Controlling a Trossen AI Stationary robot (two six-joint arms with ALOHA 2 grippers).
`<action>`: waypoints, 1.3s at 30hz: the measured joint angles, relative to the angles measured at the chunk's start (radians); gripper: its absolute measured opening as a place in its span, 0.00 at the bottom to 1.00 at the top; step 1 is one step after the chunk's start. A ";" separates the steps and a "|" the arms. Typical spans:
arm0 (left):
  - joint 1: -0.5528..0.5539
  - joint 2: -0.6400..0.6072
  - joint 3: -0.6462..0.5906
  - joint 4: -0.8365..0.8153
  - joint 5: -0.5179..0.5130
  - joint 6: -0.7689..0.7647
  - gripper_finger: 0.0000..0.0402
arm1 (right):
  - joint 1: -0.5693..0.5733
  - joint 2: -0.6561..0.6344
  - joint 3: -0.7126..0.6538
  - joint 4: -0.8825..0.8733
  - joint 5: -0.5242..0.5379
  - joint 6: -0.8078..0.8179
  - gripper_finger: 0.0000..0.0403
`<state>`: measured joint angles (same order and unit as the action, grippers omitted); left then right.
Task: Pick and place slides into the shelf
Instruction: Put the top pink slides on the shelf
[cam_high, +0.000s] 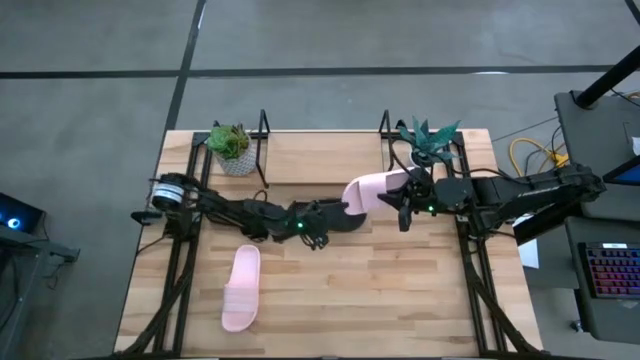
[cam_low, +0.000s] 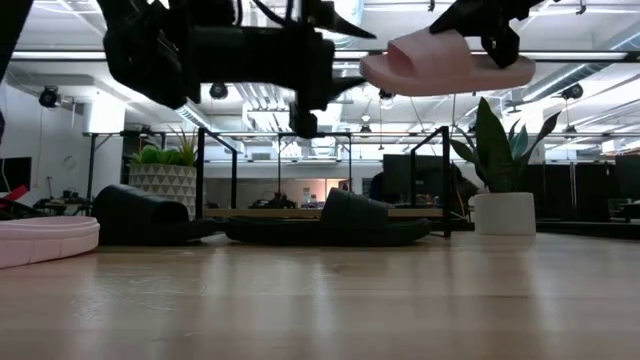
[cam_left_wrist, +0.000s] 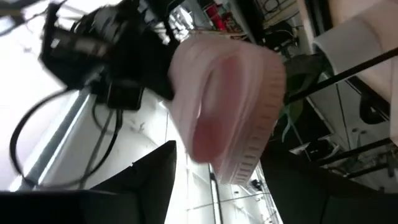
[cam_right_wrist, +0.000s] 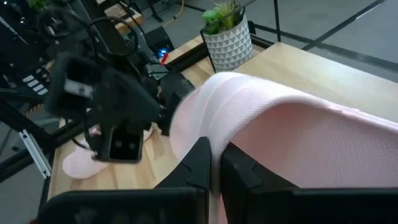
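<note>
My right gripper (cam_high: 402, 200) is shut on a pale pink slide (cam_high: 368, 191), held high above the table (cam_low: 445, 62) near the shelf's right end frame (cam_high: 386, 128). My left gripper (cam_high: 322, 225) hovers open at mid-table, its fingers pointing at that slide's toe opening (cam_left_wrist: 224, 106) without touching it. The second pink slide (cam_high: 241, 288) lies sole down on the near left of the table. Two black slides (cam_low: 150, 215) (cam_low: 340, 220) lie sole down in front of the black wire shelf (cam_low: 445, 180); in the high view the left arm covers most of them. My right gripper pinches the pink slide's strap between its two fingers. The fingers come from the table's right side, slanting down. The slide is lifted clear and lies about level, its strap toward the left arm.
Two small potted plants (cam_high: 232, 148) (cam_high: 430, 140) stand at the far edge beside the shelf's end frames. The shelf's light wooden base (cam_high: 320, 160) lies between those frames. Cables and a keyboard (cam_high: 610, 275) sit off the table's right.
</note>
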<state>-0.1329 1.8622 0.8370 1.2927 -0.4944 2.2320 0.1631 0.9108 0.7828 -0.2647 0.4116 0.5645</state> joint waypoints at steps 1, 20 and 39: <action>0.000 0.014 0.009 0.000 0.006 0.000 0.54 | 0.000 0.000 0.000 0.009 0.000 0.000 0.03; 0.002 0.037 0.064 -0.021 -0.017 0.001 0.38 | 0.000 0.003 -0.001 0.013 -0.031 0.000 0.03; -0.027 0.011 0.106 -0.044 -0.302 -0.214 0.04 | -0.005 0.004 0.050 0.061 0.027 -0.289 0.18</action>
<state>-0.1600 1.8734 0.9428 1.2490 -0.7963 2.0182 0.1577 0.9144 0.8326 -0.2037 0.4383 0.2752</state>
